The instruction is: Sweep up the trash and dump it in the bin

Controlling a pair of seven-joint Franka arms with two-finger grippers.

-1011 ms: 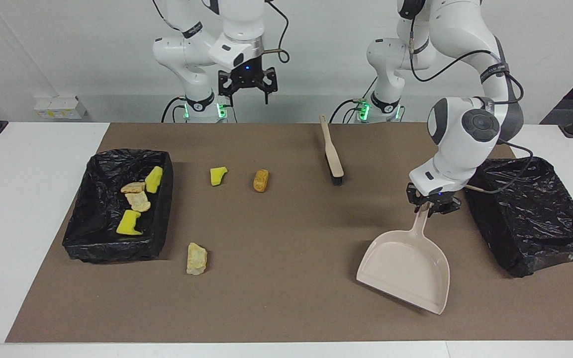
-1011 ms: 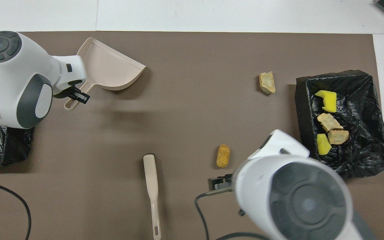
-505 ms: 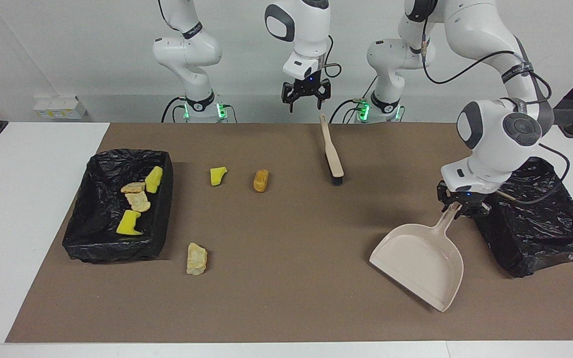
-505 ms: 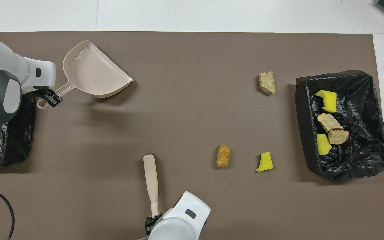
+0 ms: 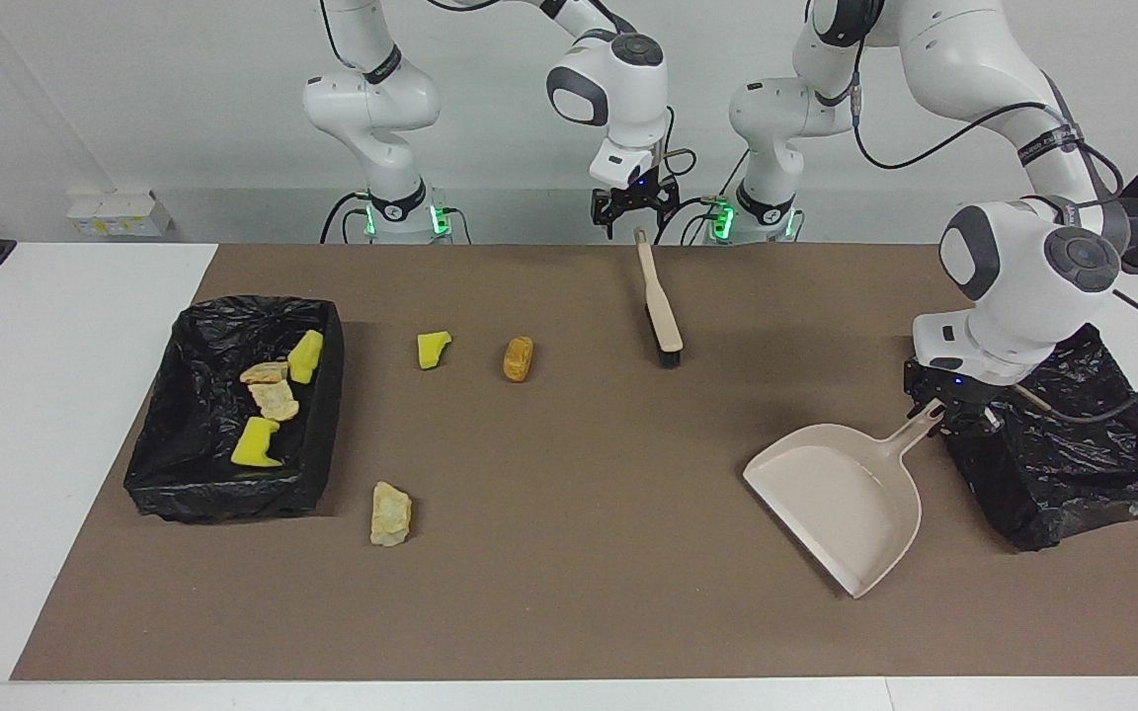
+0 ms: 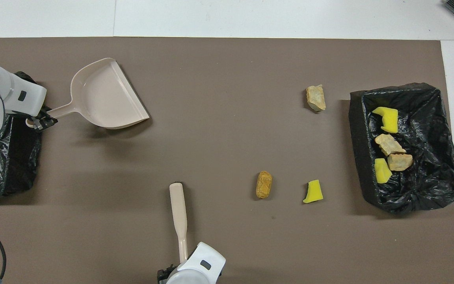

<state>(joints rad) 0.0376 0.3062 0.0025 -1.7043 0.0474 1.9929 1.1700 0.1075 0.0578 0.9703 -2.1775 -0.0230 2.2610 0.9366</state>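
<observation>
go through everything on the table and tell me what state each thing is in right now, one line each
Dustpan: empty, handle gripped by left tool.
Brush: lying flat, not held.
Right tool: open, over the brush handle's tip.
Bin at the right arm's end: holds four scraps.
Bin at the left arm's end: contents not visible.
Yellow scrap: loose on the mat.
Orange scrap: loose.
Pale scrap: loose.

White table (image 5: 55,415); brown mat (image 5: 569,592) on it carries two black-lined bins (image 5: 233,474), brush (image 5: 660,306), three scraps (image 5: 390,513).
</observation>
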